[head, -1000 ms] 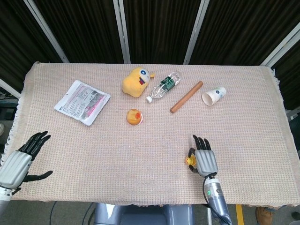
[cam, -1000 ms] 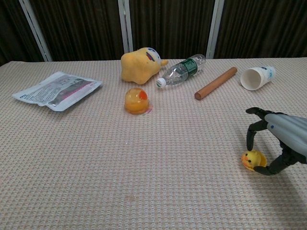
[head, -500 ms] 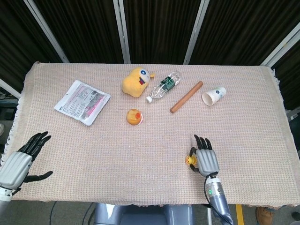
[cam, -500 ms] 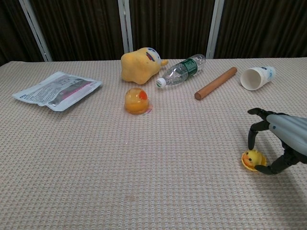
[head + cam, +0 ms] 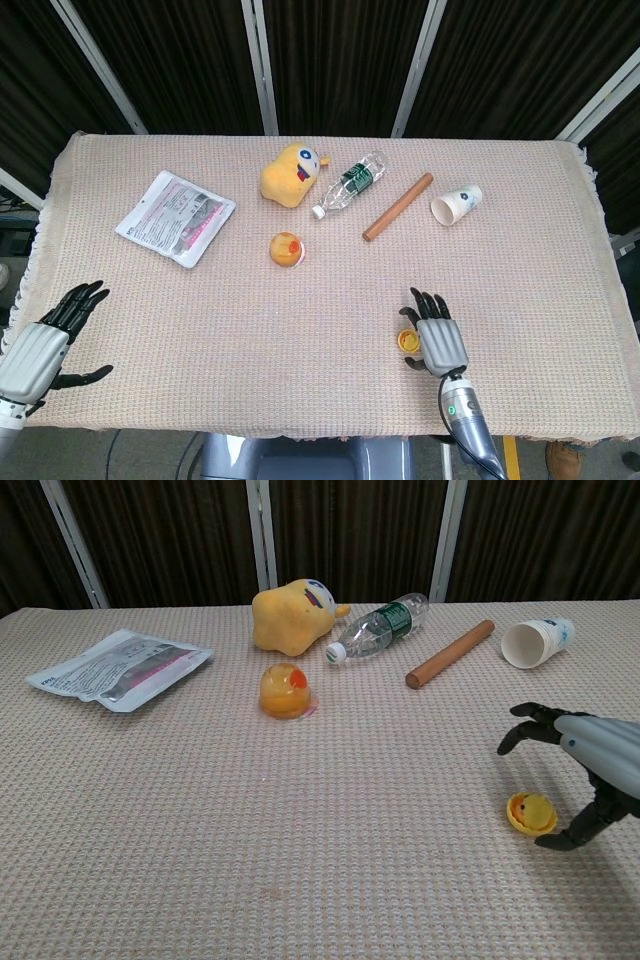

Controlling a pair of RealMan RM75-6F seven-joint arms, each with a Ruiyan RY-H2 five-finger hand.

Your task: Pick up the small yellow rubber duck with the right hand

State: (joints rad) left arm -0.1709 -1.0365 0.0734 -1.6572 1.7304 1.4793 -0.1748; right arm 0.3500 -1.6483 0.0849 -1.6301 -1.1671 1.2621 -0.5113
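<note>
The small yellow rubber duck (image 5: 407,340) (image 5: 531,813) sits upright on the woven cloth near the table's front edge. My right hand (image 5: 438,343) (image 5: 585,770) hovers just to its right with fingers spread and raised above it, holding nothing. Its thumb curls low beside the duck; contact is unclear. My left hand (image 5: 45,345) hovers at the front left corner, fingers apart and empty; it is out of the chest view.
Across the far half lie a printed packet (image 5: 176,216), a yellow plush toy (image 5: 290,172), a plastic bottle (image 5: 348,184), a wooden rod (image 5: 398,206) and a tipped paper cup (image 5: 457,204). An orange domed toy (image 5: 286,249) sits mid-table.
The right hand's fingers, curled around the duck before, have lifted and spread. The duck has slipped out and sits upright on the cloth. The left hand is unmoved.
</note>
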